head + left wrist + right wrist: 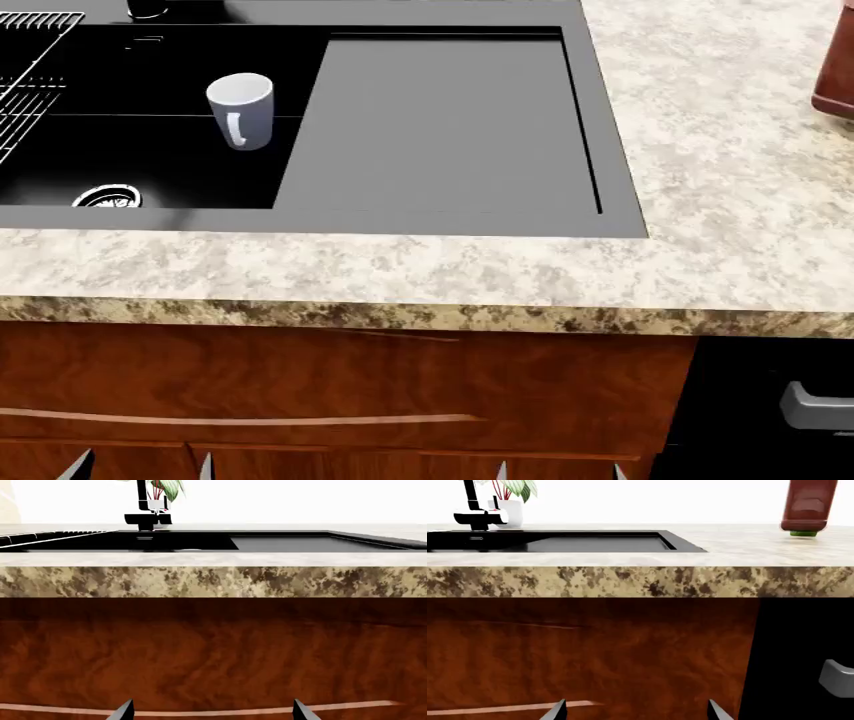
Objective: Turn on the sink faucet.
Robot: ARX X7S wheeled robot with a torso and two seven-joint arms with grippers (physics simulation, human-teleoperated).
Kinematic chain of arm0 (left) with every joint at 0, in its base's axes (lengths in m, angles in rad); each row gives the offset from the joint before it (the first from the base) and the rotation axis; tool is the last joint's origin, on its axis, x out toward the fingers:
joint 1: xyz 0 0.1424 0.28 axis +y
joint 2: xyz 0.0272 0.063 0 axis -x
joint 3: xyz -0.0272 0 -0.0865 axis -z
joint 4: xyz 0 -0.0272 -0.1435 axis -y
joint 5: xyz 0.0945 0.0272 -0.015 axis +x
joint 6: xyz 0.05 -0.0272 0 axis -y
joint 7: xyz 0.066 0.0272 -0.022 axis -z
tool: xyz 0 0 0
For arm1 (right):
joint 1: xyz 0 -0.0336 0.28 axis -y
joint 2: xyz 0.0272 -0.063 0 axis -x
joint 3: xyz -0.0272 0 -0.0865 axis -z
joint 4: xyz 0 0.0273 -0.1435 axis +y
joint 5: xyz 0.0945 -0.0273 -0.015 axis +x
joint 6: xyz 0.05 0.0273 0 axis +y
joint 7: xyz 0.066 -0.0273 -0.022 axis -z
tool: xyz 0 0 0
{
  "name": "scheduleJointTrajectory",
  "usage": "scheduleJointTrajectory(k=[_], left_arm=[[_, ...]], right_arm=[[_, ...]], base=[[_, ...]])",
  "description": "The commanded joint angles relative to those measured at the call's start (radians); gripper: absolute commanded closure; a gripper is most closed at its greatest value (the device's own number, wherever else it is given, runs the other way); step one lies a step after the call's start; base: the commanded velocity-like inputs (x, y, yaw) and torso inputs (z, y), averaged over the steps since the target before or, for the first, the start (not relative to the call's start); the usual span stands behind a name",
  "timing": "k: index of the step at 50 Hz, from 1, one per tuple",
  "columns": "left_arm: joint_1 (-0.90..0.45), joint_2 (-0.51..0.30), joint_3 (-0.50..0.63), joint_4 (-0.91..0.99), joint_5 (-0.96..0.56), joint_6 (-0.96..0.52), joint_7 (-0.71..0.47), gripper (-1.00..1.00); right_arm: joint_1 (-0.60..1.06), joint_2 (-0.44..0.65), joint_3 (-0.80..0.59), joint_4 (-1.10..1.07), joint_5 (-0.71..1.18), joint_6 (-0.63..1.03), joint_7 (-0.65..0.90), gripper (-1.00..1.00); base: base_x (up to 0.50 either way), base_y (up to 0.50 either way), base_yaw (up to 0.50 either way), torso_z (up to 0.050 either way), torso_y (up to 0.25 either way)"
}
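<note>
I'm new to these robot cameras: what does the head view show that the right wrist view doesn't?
Only the head view shows a white mug lying in the sink, the steel drain and a wire rack. Only the right wrist view shows a potted plant behind the faucet, and it shows more of the faucet and of the brown bottle standing on the counter. Both show the sink, counter, wooden cabinet and the open fingers low by it.
</note>
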Motion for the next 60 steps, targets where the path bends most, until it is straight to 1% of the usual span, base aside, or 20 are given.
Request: scheduleJointTrajectory(k=[1, 10, 33, 42, 43, 51, 53, 57, 60], left_arm=[[-0.006, -0.015, 0.018, -0.011, -0.006, -0.001, -0.027, -1.0], [-0.003, -0.044, 0.052, -0.006, -0.036, -0.002, -0.052, -1.0], [-0.008, -0.077, 0.089, -0.005, -0.069, -0.021, -0.101, -1.0], [0.007, -0.095, 0.106, 0.014, -0.085, 0.028, -0.092, -1.0], [0.014, -0.101, 0.114, 0.017, -0.085, 0.056, -0.08, -1.0], [0.051, -0.124, 0.103, 0.099, -0.137, 0.039, -0.073, -1.0], [0.051, -0.126, 0.103, 0.096, -0.137, 0.044, -0.075, -1.0], [0.061, -0.138, 0.107, 0.146, -0.14, 0.011, -0.082, -1.0], [0.064, -0.158, 0.1, 0.224, -0.159, -0.053, -0.084, -1.0]], right_arm=[[0.0, 0.015, -0.017, -0.005, 0.02, 0.003, 0.021, -1.0], [0.002, 0.043, -0.053, -0.002, 0.042, -0.001, 0.055, -1.0], [0.002, 0.078, -0.093, -0.009, 0.081, -0.001, 0.091, -1.0], [0.003, 0.089, -0.104, -0.009, 0.088, 0.0, 0.102, -1.0], [0.003, 0.091, -0.106, -0.008, 0.089, 0.0, 0.104, -1.0], [-0.004, 0.108, -0.105, -0.051, 0.103, 0.029, 0.119, -1.0], [-0.006, 0.111, -0.106, -0.051, 0.107, 0.026, 0.121, -1.0], [-0.016, 0.125, -0.104, -0.115, 0.107, 0.061, 0.134, -1.0], [-0.017, 0.139, -0.098, -0.164, 0.108, 0.101, 0.145, -1.0]], base=[[0.0, 0.0, 0.0, 0.0, 0.0], [0.0, 0.0, 0.0, 0.0, 0.0], [0.0, 0.0, 0.0, 0.0, 0.0], [0.0, 0.0, 0.0, 0.0, 0.0], [0.0, 0.0, 0.0, 0.0, 0.0], [0.0, 0.0, 0.0, 0.05, 0.005], [0.0, 0.0, 0.0, 0.05, 0.007], [0.0, 0.0, 0.0, 0.05, 0.008], [0.0, 0.0, 0.0, 0.05, 0.007]])
